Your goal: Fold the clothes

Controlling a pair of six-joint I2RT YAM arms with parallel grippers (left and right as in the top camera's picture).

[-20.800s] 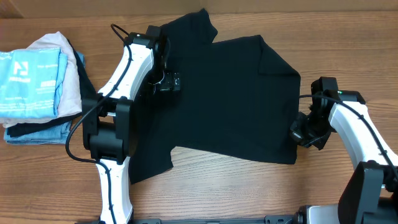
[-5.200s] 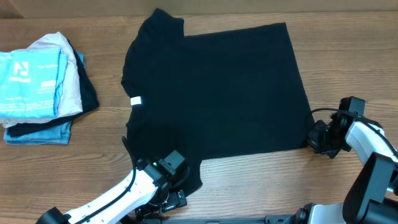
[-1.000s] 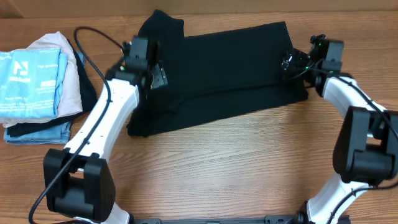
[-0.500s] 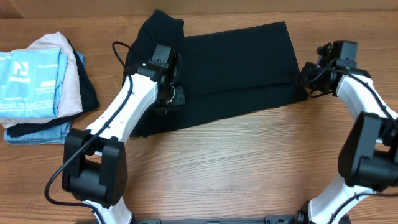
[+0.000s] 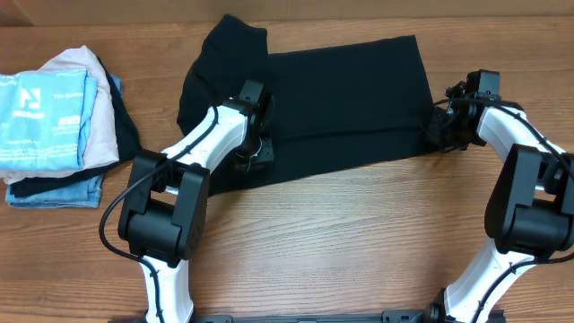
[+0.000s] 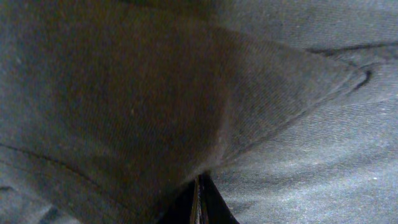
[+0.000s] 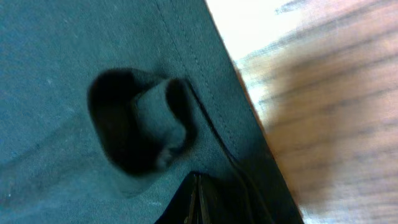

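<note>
The clothes, a plain black T-shirt, lie folded over once at the back middle of the wooden table. My left gripper sits on the shirt's lower left part, near its front edge. In the left wrist view the left gripper is shut, with black fabric drawn into a ridge from its tips. My right gripper is at the shirt's right edge. The right wrist view shows it shut on the hem area, with a puckered bump of cloth just ahead.
A stack of folded garments lies at the far left, a light blue one with white print on top of a pale pink-beige one. Bare wood begins right beside the shirt's hem.
The left gripper has come down toward the shirt's near side and gone from open to shut, while the right one has moved toward the back of the table. The left one now sits at the lower left, the right one at the right edge.
</note>
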